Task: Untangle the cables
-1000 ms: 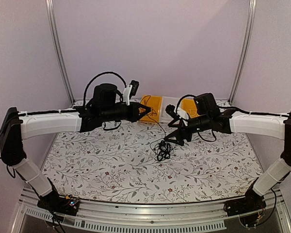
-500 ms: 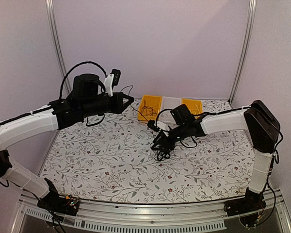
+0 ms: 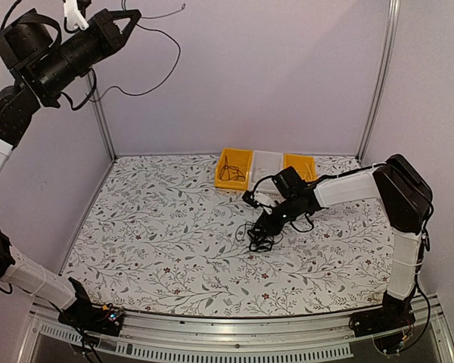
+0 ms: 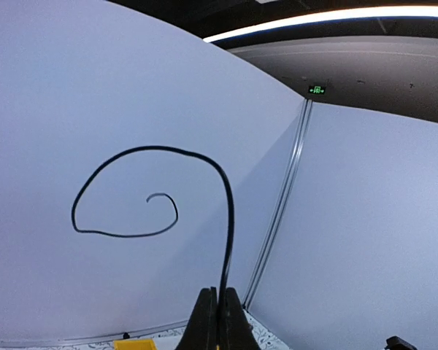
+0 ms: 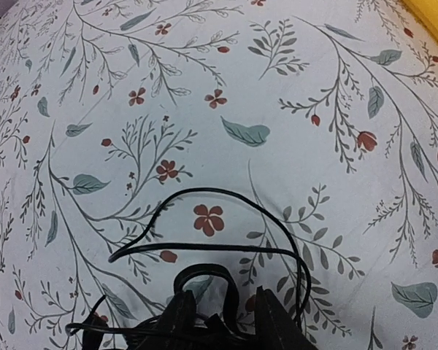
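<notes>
High in the enclosure's upper-left corner, the left gripper (image 3: 130, 17) is held up with its jaws pinched fully onto one thin black cable strand (image 4: 160, 148). The strand curls freely in the air, and no link down to the desk is seen.

Right of centre on the floral-patterned desk (image 3: 159, 242), the tangled clump of thin black cables (image 3: 257, 240) is reached by the right gripper (image 3: 266, 227). Its jaws are set narrow with clump wires between them, judged as not yet gripping. In the right wrist view, two slack loops are spread out ahead of the clump.

Step judged: one strand is out and the clump is not yet anchored. Next, the strand is to be brought down and laid well apart from the clump. The yellow plastic bin (image 3: 244, 157) at the back is a possible spot, as thin dark wires are seen in it. The dangling tail must be kept off the clump and off the right arm.

Room: open desk is available on the near and left sides. Ample margin is left between the left gripper, the lilac back wall (image 3: 272, 68) and the aluminium corner post (image 3: 100, 113). The clump is kept well apart from the desk edges, near the bins.
</notes>
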